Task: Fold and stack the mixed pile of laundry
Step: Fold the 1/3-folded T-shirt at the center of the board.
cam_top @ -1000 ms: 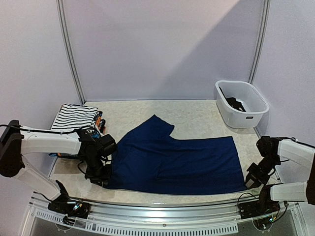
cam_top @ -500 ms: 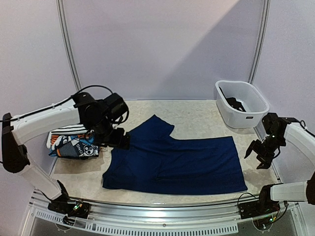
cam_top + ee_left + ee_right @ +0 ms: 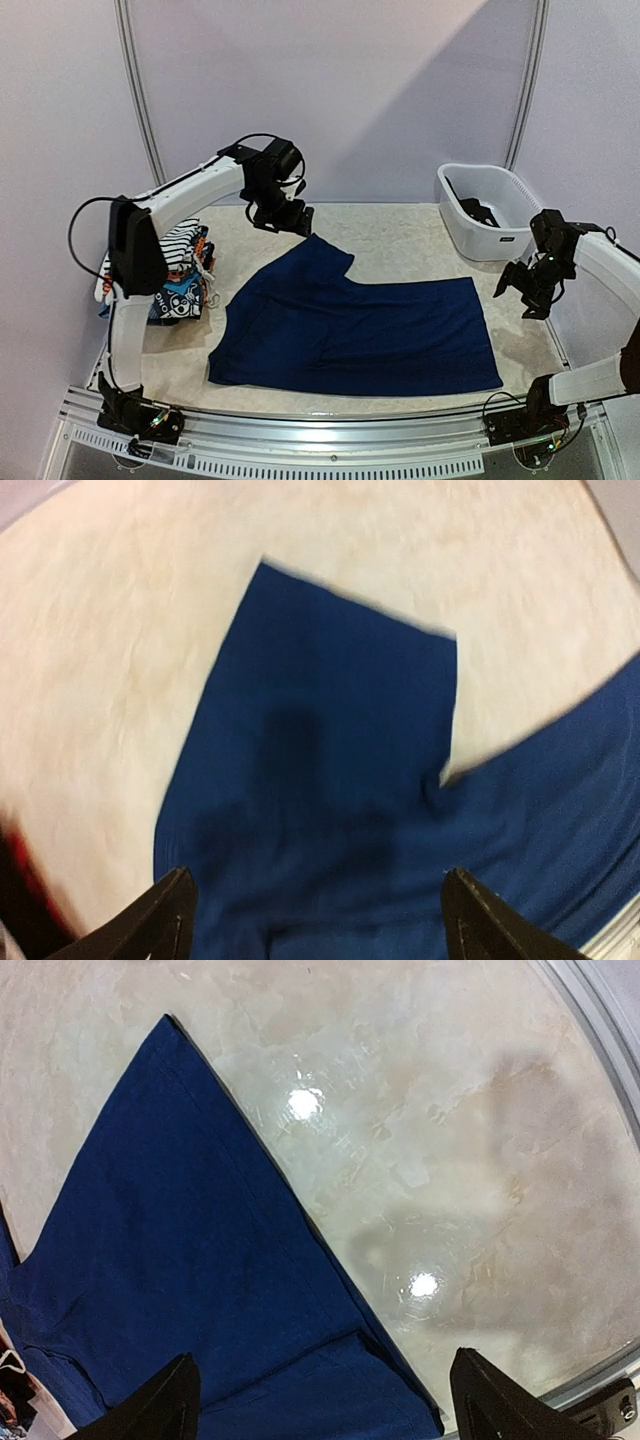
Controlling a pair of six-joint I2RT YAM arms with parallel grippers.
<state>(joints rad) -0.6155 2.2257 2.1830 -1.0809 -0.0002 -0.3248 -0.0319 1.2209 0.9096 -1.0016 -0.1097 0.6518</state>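
Our left gripper [image 3: 292, 218], fingers apart, hangs over the navy garment [image 3: 350, 325] at its far flap; our right gripper [image 3: 518, 295], likewise apart, hangs beside its right edge.

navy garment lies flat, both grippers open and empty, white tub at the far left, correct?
No: the tub is at the far right, per the top view. The navy garment does lie flat, and the left gripper and right gripper are open and empty.

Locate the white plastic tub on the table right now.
In the top external view, the white tub stands at the far right corner of the table, beyond the navy garment and apart from it, with a dark item inside.
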